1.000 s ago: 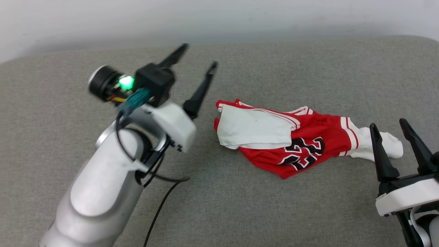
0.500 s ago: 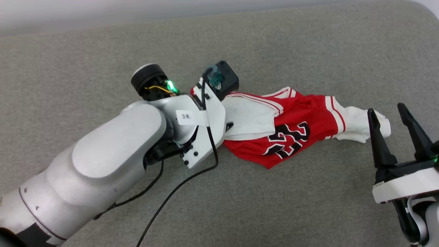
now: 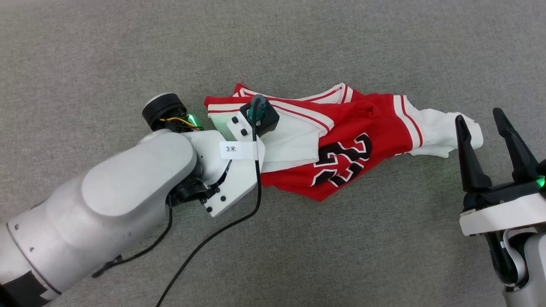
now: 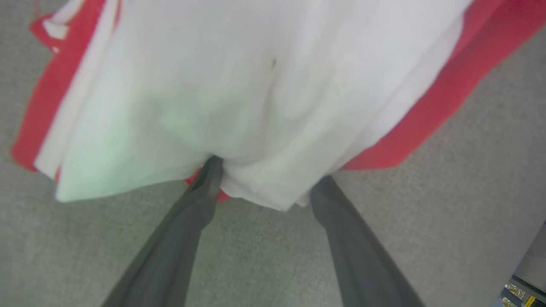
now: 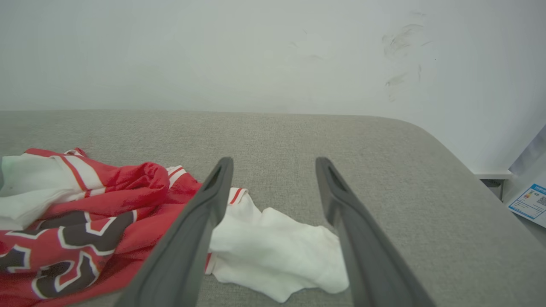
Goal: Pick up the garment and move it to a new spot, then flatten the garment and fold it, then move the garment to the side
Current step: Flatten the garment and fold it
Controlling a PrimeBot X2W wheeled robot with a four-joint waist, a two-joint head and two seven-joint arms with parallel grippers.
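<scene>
jaws wide on both, left gripper (image 4: 268, 170) at garment (image 3: 362, 123) edge

You have bare grey woven-fabric cushion (image 3: 384, 256) open before and behind the crumpled red-and-white jersey garment (image 3: 354, 128). The pale left forearm (image 3: 123, 200) and its loose black cable (image 3: 259, 192) bar the garment's left end; a white wall (image 5: 256, 51) backs the cushion.

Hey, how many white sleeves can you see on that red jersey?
2. The folded sleeve lies over the jersey at its left end, at the open left gripper fingertips. The loose sleeve sticks out at the right end, just ahead of the open right gripper. None seems hidden.
</scene>
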